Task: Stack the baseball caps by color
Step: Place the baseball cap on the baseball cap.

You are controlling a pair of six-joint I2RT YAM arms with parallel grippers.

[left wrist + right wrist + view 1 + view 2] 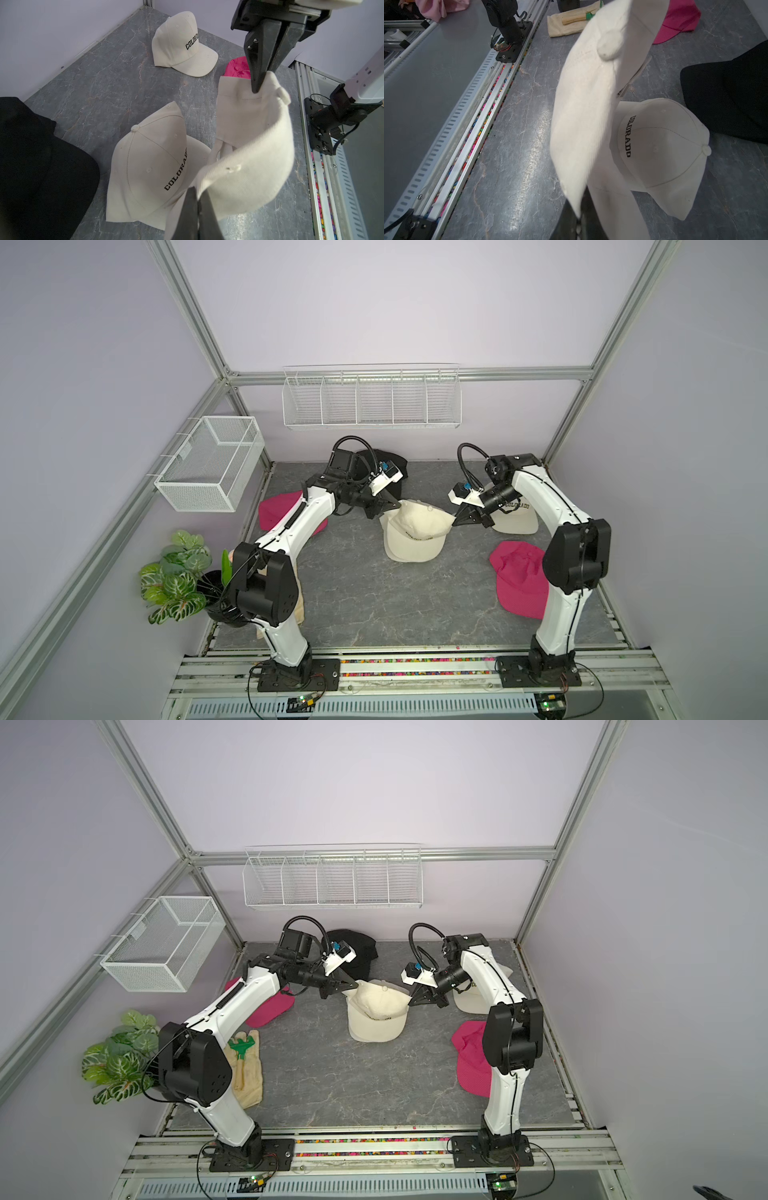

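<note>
A cream baseball cap (419,517) (376,997) hangs stretched between both grippers. My left gripper (390,506) (197,193) is shut on one edge, my right gripper (455,522) (580,220) is shut on the opposite edge. Directly below lies a second cream COLORADO cap (411,551) (149,162) (664,145) on the table. A third cream cap (515,518) (182,45) sits behind the right arm. A black cap lies at the back. One pink cap (276,510) is at the left, another (519,580) at the right.
A beige cloth with a green piece (245,1069) lies by the left arm's base, next to a potted plant (178,572). A mesh basket (210,462) hangs on the left wall and a wire shelf (372,400) on the back wall. A metal rail (415,668) runs along the front.
</note>
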